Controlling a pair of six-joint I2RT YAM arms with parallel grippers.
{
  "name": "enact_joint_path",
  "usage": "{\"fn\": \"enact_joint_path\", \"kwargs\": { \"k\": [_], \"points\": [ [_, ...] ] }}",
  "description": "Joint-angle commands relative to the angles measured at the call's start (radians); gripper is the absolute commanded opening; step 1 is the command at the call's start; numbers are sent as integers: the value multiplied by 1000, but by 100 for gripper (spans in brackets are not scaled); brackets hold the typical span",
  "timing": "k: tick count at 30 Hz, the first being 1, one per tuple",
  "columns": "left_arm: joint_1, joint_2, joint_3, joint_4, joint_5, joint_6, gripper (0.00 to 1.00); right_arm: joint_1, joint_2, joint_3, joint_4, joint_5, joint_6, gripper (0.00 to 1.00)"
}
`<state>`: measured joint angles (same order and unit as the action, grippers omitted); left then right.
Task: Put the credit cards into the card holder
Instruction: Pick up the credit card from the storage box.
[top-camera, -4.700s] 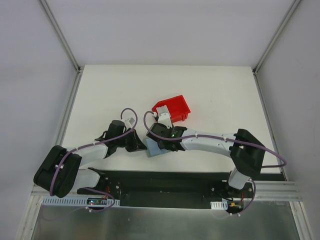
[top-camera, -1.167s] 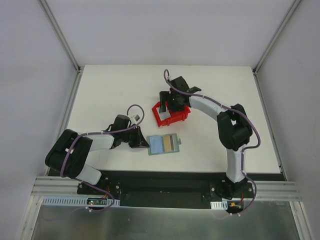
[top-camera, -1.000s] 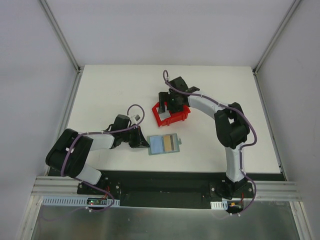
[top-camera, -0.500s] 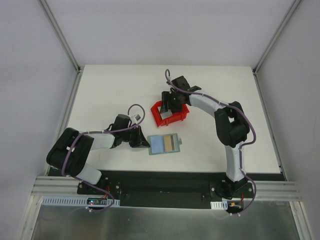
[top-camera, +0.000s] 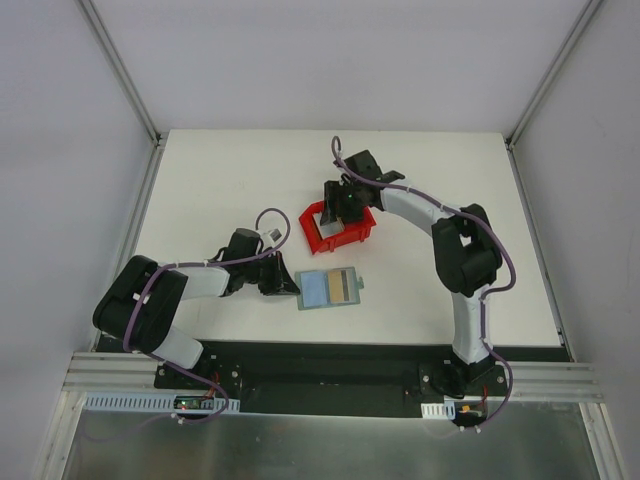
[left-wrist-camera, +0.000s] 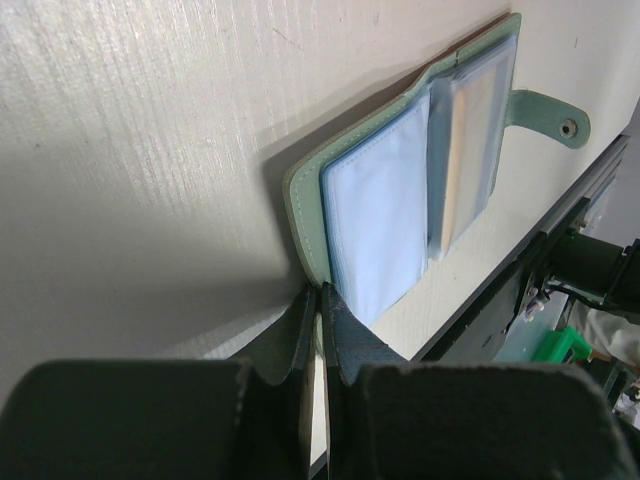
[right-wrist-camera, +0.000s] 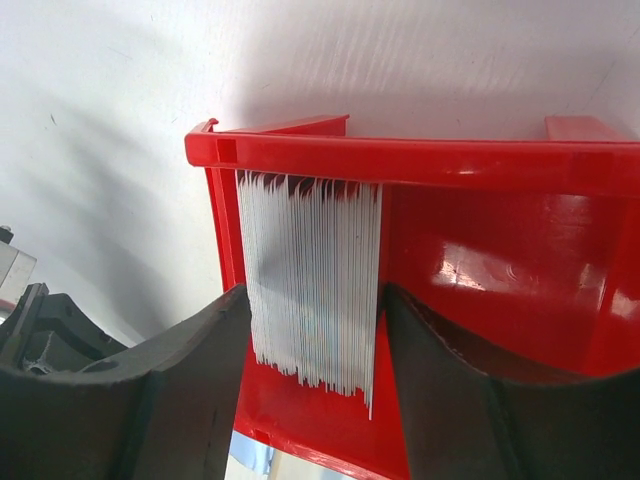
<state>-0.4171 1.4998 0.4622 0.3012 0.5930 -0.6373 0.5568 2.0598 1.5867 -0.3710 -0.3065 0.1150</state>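
Observation:
The card holder lies open on the table, pale blue inside, with an orange-gold card in its right half. In the left wrist view the card holder shows its grey-green cover, snap tab and the card inside a sleeve. My left gripper is shut on the holder's left edge. My right gripper is open inside the red bin. In the right wrist view its jaws straddle a stack of pale cards standing on edge, one finger close on each side.
The red bin stands just behind the card holder, near the table's middle. The left arm reaches inward over the near half of the table, the right arm over the far half. Metal frame rails run along the table's left and right sides.
The right arm has left the card holder and gone to the red bin; the orange-gold card now shows in the holder. Over the last second the bin has shifted slightly. The left gripper has stayed put.

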Motion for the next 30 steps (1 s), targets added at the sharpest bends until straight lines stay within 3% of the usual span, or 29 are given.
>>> {"fn": "enact_joint_path", "kwargs": {
  "k": [1, 9, 19, 30],
  "points": [
    [12, 20, -3, -37, -39, 41, 0, 5, -66, 2, 12, -34, 3, 59],
    [12, 22, -13, -30, -36, 39, 0, 26, -79, 4, 0, -6, -2, 57],
    [12, 20, -13, -25, -35, 37, 0, 95, -84, 41, -59, 161, -3, 58],
    [12, 14, -20, -14, -30, 36, 0, 132, -72, 78, -86, 198, -6, 59]
  ]
}}
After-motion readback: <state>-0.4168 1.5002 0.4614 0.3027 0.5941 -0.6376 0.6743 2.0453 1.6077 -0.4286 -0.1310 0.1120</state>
